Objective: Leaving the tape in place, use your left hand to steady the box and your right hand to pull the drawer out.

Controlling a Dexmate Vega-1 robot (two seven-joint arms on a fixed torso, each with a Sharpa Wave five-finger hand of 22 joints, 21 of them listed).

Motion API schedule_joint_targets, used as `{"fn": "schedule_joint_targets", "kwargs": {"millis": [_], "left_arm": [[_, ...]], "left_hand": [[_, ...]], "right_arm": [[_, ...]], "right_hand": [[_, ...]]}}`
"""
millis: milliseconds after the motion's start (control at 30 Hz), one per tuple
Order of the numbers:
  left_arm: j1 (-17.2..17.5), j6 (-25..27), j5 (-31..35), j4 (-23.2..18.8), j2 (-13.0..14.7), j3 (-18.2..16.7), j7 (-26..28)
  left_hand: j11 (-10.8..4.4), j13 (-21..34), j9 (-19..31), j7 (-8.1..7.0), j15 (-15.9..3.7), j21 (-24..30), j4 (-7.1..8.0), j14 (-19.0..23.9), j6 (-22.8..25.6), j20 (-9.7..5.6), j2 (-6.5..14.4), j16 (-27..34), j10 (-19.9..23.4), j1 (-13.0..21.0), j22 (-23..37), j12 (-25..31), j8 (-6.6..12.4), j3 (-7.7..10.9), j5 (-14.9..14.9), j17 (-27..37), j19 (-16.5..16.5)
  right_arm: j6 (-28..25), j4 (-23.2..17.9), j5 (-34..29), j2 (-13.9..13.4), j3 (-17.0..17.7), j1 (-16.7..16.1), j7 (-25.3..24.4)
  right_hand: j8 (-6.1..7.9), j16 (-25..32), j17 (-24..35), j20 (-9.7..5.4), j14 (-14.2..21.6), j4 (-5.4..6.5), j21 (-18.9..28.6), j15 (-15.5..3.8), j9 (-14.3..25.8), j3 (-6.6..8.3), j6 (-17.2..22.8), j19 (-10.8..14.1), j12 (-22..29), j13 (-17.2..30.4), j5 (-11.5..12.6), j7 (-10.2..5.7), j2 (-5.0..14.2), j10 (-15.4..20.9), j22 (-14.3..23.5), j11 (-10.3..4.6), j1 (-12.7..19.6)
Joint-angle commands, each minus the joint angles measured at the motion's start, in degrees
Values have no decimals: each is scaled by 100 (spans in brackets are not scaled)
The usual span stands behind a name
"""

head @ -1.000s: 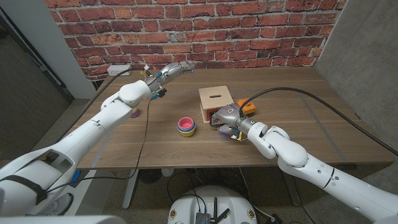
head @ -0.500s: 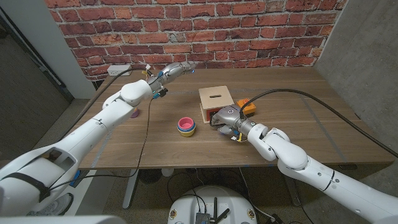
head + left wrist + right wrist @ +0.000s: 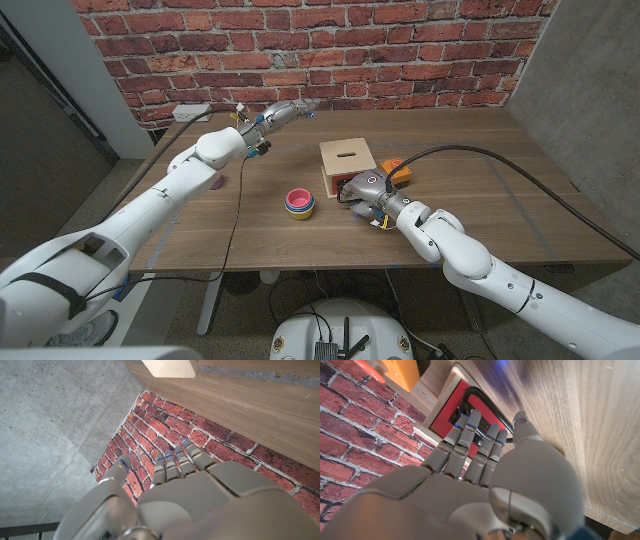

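The head view looks down from above over the brown wooden counter (image 3: 300, 235) toward the red brick wall (image 3: 300, 45), both arms entering from the bottom corners. The left wrist view sits close behind the grey left hand (image 3: 185, 495), turned over, facing the brick wall and a corner of the pale wooden box (image 3: 167, 367). The right wrist view is very near the right hand (image 3: 470, 485), facing the box's red-fronted drawer (image 3: 452, 415). All three views share the box.

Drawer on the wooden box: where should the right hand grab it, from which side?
Likely the black handle on the red drawer front, from the box's near side, where the right hand is. Hook the fingers into the loop, which stands proud.
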Motion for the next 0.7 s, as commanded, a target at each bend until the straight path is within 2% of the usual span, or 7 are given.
{"fn": "schedule_joint_targets", "kwargs": {"millis": [33, 267, 400, 700], "left_arm": [[-66, -25, -10, 90, -48, 35, -42], [-92, -32, -6, 102, -59, 47, -57], [-130, -39, 13, 126, -76, 68, -79], [-215, -60, 48, 199, -133, 124, -134]], "left_hand": [[0, 19, 33, -4, -34, 27, -7, 75, 62, -342, 192, 22, 80, -54, 16, 19, 16, 40, -10, 16, 27], [14, 19, 33, 12, -40, 24, -13, 105, 87, -346, 190, 25, 100, -61, 16, 21, 23, 54, -10, 15, 25], [8, 19, 33, 13, -50, 21, -18, 124, 107, -348, 189, 25, 122, -66, 16, 24, 28, 66, -11, 14, 22], [-6, 19, 34, 5, -53, 21, -28, 161, 145, -355, 185, 25, 160, -75, 16, 29, 35, 86, -12, 13, 26]], "right_arm": [[-166, 135, -66, 96, -41, 0, -53], [-195, 205, -56, 106, -59, 13, -191], [-212, 225, -40, 103, -61, 10, -281], [-264, 246, 10, 92, -55, -5, -419]], "right_hand": [[12, 8, 33, -266, 39, 22, 3, -894, 12, 4, 56, -20, -17, 9, 38, -4, -13, 50, 2, -8, 62], [68, 77, 90, -317, 194, 11, 4, -894, 7, -3, 245, 26, 1, -9, 45, -80, 12, 236, -6, -7, 129], [129, 135, 130, -353, 355, 23, 8, -896, 1, -9, 440, 69, 16, -27, 45, -51, 44, 393, -8, -5, 149], [173, 190, 168, -460, 605, 7, 18, -911, -13, 26, 635, 143, 41, -51, 54, -90, 113, 648, -10, -6, 236]]}}
